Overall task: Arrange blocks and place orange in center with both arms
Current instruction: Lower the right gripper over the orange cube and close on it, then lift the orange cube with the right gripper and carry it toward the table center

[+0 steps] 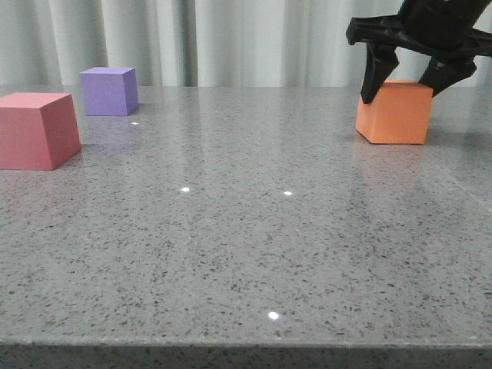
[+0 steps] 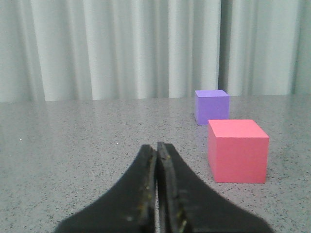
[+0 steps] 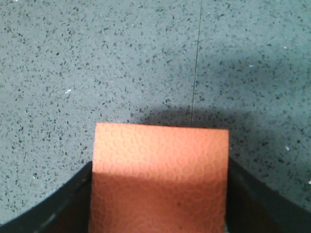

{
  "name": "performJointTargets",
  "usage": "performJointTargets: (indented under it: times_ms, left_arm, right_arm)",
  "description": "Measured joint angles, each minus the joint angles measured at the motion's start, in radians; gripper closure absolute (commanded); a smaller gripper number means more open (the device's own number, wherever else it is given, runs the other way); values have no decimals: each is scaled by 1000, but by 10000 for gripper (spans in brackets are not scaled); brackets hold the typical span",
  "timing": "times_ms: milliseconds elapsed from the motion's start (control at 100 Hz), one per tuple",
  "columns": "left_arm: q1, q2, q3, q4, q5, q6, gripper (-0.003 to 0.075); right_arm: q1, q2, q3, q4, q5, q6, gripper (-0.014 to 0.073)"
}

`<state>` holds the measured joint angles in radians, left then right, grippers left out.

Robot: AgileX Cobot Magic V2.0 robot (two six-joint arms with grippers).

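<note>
Between the right end effector's (image 1: 406,83) spread fingers sits the orange cube (image 1: 394,112), apparently gripped.

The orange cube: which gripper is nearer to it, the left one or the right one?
Right. The right gripper straddles the orange cube, one finger at each side. The left gripper is shut and empty, facing the pink cube and purple cube.
</note>
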<state>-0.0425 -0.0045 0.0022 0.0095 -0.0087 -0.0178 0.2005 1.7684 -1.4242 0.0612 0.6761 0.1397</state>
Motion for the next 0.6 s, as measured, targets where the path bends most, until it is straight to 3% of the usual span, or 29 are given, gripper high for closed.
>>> performJointTargets:
  times_ms: [320,600]
  left_arm:
    - [0,0,0,0,0,0,741]
    - [0,0,0,0,0,0,741]
  right_arm:
    - [31,0,-84,0,72,17,289]
    - [179,11,-214,-44,79,208,289]
